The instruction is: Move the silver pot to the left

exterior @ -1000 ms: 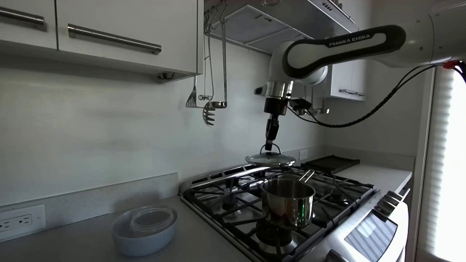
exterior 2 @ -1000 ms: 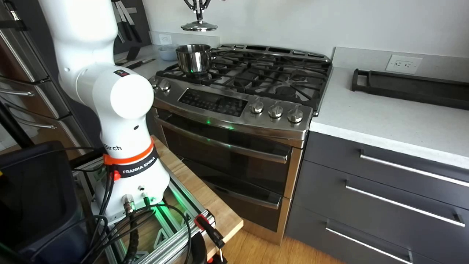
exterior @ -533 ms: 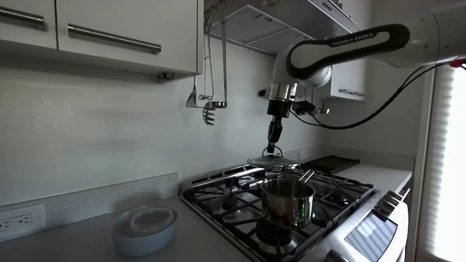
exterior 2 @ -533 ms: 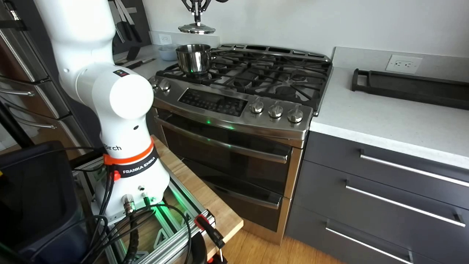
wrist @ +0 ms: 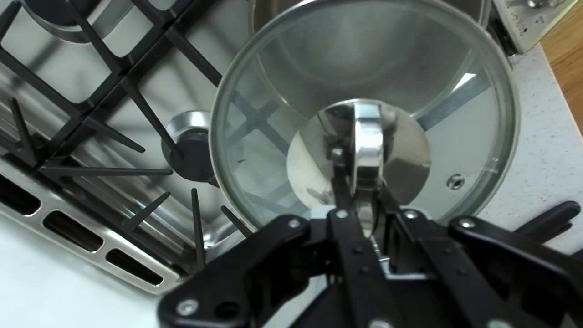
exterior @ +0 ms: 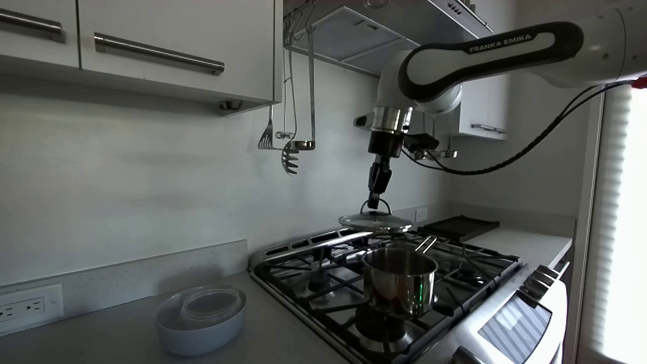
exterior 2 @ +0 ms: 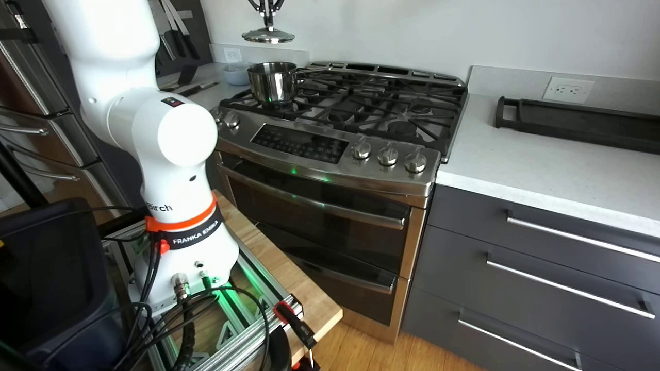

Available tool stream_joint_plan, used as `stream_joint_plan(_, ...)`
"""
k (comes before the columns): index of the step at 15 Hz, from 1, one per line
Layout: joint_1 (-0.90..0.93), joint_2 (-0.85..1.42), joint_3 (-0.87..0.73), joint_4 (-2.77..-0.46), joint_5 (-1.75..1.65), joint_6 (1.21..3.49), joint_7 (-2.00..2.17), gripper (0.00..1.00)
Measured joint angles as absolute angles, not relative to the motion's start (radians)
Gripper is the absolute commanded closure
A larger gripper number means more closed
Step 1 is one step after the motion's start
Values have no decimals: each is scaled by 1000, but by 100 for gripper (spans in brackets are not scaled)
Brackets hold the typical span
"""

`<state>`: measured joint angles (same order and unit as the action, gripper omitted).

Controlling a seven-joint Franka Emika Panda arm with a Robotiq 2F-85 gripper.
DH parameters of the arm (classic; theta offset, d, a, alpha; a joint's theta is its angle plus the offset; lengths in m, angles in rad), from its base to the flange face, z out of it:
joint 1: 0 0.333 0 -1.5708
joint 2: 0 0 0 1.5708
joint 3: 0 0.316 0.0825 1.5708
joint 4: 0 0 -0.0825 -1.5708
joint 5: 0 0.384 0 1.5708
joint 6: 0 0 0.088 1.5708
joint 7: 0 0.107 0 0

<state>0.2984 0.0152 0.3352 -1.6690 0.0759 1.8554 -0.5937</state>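
Note:
The silver pot (exterior: 399, 290) stands upright and uncovered on a stove burner at the front; it also shows in an exterior view (exterior 2: 272, 85). Its handle (exterior: 426, 244) points back over the grates. My gripper (exterior: 373, 202) is shut on the loop handle (wrist: 368, 136) of a round glass lid (exterior: 375, 222). It holds the lid roughly level in the air, higher than the pot and behind it, apart from its rim. In the wrist view the lid (wrist: 473, 150) covers much of the pot (wrist: 271, 10). The gripper's upper part is cut off in an exterior view (exterior 2: 268, 23).
The gas stove (exterior 2: 356, 103) has black raised grates. A pale bowl (exterior: 199, 333) with a clear container inside stands on the counter beside it. Utensils (exterior: 298, 144) hang from the range hood (exterior: 364, 35) near the arm. A black griddle (exterior 2: 582, 126) lies on the counter on the stove's far side.
The lid and gripper have dipped slightly, then risen again, and have drifted left in an exterior view. The gripper stays shut on the lid handle. The pot has not moved.

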Motion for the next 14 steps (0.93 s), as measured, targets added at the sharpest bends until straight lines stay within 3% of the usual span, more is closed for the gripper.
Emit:
stream_joint_plan(8,299,-63,330,-1786,48,1874,-535,96)
stream_joint_plan(14,298,-70,329,-1877,9,2018,-443,96)
